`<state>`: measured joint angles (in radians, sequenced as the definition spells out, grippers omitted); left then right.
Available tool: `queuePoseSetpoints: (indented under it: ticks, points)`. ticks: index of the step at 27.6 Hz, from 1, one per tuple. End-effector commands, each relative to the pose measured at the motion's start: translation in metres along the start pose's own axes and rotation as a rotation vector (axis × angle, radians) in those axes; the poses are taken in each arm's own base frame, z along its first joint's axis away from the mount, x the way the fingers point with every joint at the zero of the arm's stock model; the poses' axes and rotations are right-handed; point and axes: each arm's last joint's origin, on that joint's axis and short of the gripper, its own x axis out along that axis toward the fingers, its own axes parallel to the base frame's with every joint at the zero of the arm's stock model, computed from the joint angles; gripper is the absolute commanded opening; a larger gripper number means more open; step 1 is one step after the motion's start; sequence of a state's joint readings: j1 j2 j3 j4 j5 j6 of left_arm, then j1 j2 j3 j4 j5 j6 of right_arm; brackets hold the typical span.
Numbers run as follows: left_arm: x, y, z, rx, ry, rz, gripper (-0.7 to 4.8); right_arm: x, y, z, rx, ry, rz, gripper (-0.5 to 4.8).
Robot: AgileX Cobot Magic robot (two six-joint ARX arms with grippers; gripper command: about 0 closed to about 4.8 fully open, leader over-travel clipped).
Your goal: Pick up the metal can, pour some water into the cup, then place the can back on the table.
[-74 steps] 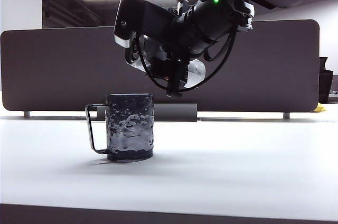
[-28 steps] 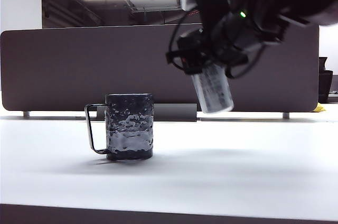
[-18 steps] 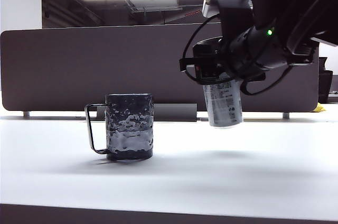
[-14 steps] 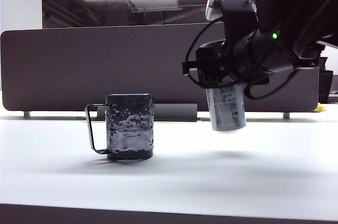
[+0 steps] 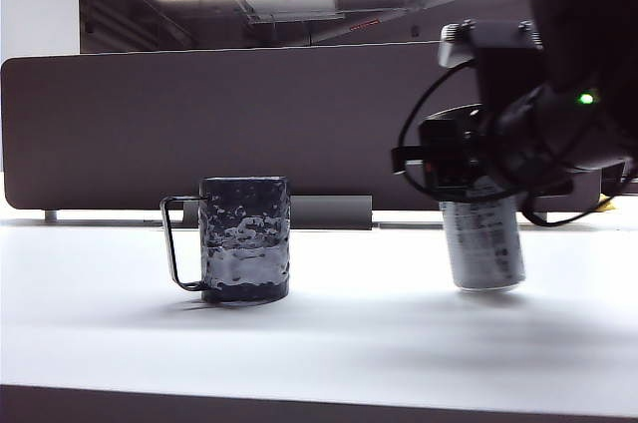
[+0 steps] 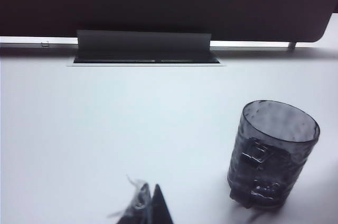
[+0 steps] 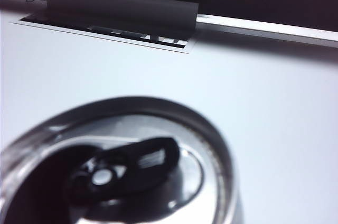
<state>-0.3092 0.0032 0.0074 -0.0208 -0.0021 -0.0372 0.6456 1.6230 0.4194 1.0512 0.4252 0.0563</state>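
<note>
On the white table (image 5: 339, 333), before a dark divider panel (image 5: 150, 124), the right gripper (image 5: 478, 179) clasps the metal can (image 5: 483, 243) upright by its upper part, base at the tabletop. Its print is unreadable. The cup (image 5: 244, 238) stands well apart. The left gripper is shut on nothing.

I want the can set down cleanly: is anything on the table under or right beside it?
Nothing visible is. The right gripper holds the can upright, its base at or just above bare table. The cup stands well off to the side, apart from it. The left gripper is near the cup, away from the can.
</note>
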Motion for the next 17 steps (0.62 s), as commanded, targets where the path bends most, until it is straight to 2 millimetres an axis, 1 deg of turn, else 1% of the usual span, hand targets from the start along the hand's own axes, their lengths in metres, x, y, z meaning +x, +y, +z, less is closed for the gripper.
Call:
queuePoseSetpoints:
  ticks: [1, 7, 17]
  points:
    - [0.0, 0.0, 0.001, 0.003, -0.007, -0.002, -0.05, -0.006, -0.008, 0.003, 0.083, -0.061, -0.017, 2.41]
    - [0.0, 0.001, 0.001, 0.003, -0.007, 0.006, -0.05, -0.013, -0.019, -0.005, 0.113, -0.064, -0.039, 2.41]
    - [0.0, 0.001, 0.001, 0.003, -0.007, 0.006, -0.05, -0.014, -0.019, -0.004, 0.12, -0.081, -0.031, 2.41]
